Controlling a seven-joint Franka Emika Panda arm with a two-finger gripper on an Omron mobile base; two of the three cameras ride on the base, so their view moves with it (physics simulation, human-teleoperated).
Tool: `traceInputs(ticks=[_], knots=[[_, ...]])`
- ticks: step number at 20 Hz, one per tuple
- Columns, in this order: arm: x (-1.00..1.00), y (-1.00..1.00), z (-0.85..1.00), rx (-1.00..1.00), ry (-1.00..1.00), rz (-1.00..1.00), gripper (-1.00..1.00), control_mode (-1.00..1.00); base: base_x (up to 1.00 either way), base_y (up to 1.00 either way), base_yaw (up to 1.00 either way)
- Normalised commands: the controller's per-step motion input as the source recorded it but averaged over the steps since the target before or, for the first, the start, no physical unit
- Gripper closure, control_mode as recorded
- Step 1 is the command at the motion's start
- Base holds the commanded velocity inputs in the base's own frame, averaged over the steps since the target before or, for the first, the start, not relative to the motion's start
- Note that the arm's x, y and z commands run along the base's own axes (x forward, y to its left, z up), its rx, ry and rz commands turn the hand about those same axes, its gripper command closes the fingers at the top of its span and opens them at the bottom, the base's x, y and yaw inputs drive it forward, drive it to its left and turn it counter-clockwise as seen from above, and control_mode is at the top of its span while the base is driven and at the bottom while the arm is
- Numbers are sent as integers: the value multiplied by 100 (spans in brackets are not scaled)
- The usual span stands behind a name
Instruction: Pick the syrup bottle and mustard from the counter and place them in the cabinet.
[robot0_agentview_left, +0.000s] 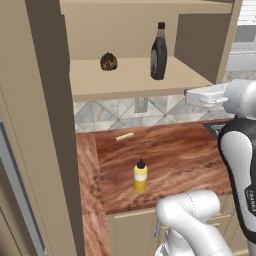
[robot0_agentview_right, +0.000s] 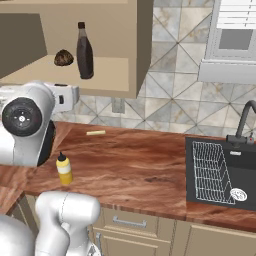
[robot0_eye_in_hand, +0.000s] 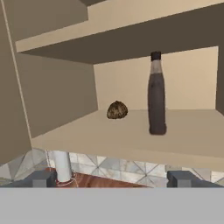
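The syrup bottle (robot0_agentview_left: 158, 51) stands upright on the cabinet (robot0_agentview_left: 130, 80) shelf, with a small dark brown lump (robot0_agentview_left: 108, 62) well to its left on the same board. The mustard (robot0_agentview_left: 140, 176) stands upright near the front edge of the tabletop (robot0_agentview_left: 180, 155), and a pale little stick (robot0_agentview_left: 124, 136) lies further back by the tiled wall. The gripper (robot0_eye_in_hand: 113, 178) hangs in front of the shelf, jaws spread wide and holding nothing.

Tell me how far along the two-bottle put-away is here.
Done: the syrup bottle stands upright on the cabinet shelf. In hand: nothing; the gripper is open, facing the shelf. Left: the mustard stands on the counter.
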Motion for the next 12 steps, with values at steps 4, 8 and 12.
traceInputs(ticks=[4,8,12], knots=[[-1,0,-49,-4,12,17,-100,-100,0,0,0],[0,0,-55,-4,7,24,-100,-100,0,0,0],[0,0,-57,-6,4,27,-100,-100,0,0,0]])
